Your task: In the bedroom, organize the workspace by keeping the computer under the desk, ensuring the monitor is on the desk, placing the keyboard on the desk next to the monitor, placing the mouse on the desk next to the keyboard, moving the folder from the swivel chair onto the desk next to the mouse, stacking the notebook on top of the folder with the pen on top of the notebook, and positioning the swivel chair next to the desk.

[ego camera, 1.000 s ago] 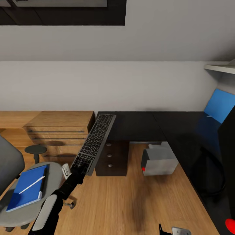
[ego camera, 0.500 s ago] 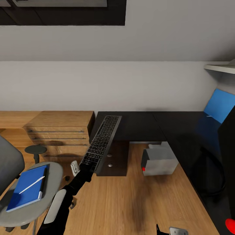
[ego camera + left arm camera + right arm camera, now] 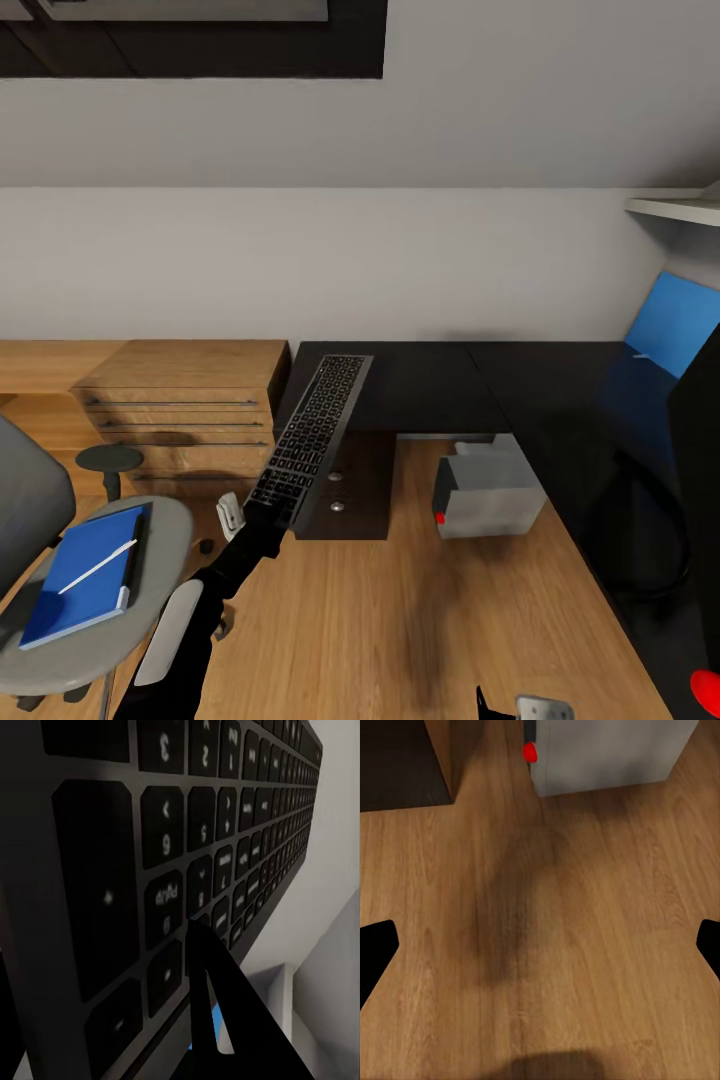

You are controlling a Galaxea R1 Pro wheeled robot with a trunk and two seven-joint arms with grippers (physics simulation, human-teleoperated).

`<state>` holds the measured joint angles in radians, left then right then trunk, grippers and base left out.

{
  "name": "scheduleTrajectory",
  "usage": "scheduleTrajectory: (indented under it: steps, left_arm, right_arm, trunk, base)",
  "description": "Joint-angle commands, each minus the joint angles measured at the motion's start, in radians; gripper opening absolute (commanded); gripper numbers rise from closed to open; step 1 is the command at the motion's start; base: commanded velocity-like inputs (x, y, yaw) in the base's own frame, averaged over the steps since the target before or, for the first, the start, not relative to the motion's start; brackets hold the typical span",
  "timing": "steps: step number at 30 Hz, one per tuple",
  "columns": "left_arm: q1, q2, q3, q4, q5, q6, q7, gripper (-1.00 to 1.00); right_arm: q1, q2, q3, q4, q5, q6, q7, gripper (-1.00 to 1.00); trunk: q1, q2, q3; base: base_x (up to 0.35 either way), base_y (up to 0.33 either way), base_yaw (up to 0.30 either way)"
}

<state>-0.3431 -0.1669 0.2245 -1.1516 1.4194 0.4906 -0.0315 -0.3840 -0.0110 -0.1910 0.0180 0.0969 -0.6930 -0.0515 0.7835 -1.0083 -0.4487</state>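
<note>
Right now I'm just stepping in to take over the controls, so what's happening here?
The left gripper holds the keyboard by its near end, lifted and slanting toward the black desk, not yet laid flat. The right gripper hangs open over bare wooden floor near the computer under the desk. The blue folder with the pen on it sits on the swivel chair.

head cam: high, fwd/down at my desk (image 3: 430, 385) | L wrist: v. close on keyboard (image 3: 172, 855) | R wrist: down at floor (image 3: 585, 967), shares computer (image 3: 607, 754) w/ head
</note>
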Motion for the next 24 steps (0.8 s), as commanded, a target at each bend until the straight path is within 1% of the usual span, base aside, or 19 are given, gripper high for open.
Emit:
scheduleTrajectory:
  steps: [1, 19, 24]
  left_arm:
    - [-0.001, -0.001, 0.004, 0.0, 0.002, 0.009, -0.002, -1.0]
    - [-0.001, 0.004, 0.004, 0.0, 0.002, 0.016, -0.005, -1.0]
    - [-0.001, 0.004, 0.003, 0.0, 0.002, 0.017, -0.004, -1.0]
  right_arm:
    - [-0.001, 0.001, -0.005, 0.002, 0.01, -0.003, -0.005, 1.0]
    - [-0.001, 0.003, -0.005, 0.001, 0.01, -0.004, -0.008, 1.0]
    - [-0.001, 0.005, -0.005, 0.001, 0.01, -0.007, -0.006, 1.0]
  trunk:
    - [0.0, -0.001, -0.001]
    - [0.0, -0.001, -0.001]
    - [0.0, -0.001, -0.001]
  base:
    - [0.0, 0.0, 0.0]
    - [0.0, -0.002, 0.0]
    - [0.0, -0.148, 0.0]
